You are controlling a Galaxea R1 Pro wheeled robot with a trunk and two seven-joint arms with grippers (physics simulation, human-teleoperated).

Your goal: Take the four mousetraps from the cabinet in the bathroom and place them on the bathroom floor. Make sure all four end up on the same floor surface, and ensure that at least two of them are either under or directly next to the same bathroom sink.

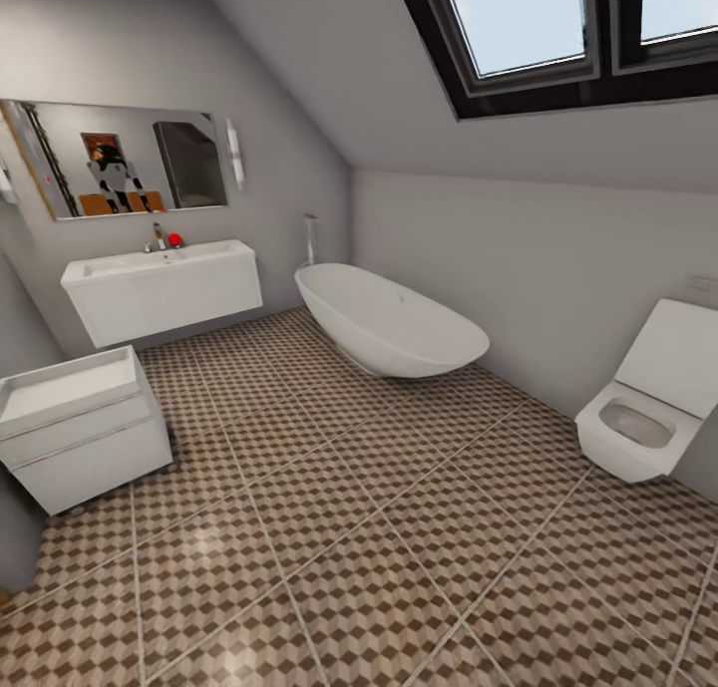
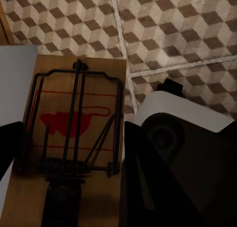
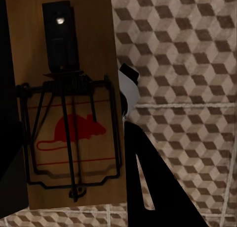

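Left gripper (image 2: 69, 187) clamped on one mousetrap (image 2: 74, 133), dark fingers on either side of the tan board, wire spring and red mouse print facing the wrist camera. Right gripper (image 3: 64, 113) likewise closed on a second mousetrap (image 3: 69, 103), board flat between the fingers, patterned tile beneath. Both traps are held above the bathroom floor (image 1: 379, 527), none resting on it yet; probably carried flat and face-up so they can be set straight down. Count in view: two mousetraps, one per gripper; the other two not accounted for here. From the head camera: one wall-hung sink (image 1: 160, 273) with a faucet (image 1: 158, 236) under a mirror (image 1: 125, 159), open floor below it, which looks like the sensible drop spot since two traps must end under or beside it. Also one bathtub (image 1: 389, 323), one toilet (image 1: 653, 398), one low white drawer unit (image 1: 80, 428) at near left. Sink well apart from the robot; a drive toward it seems needed first.
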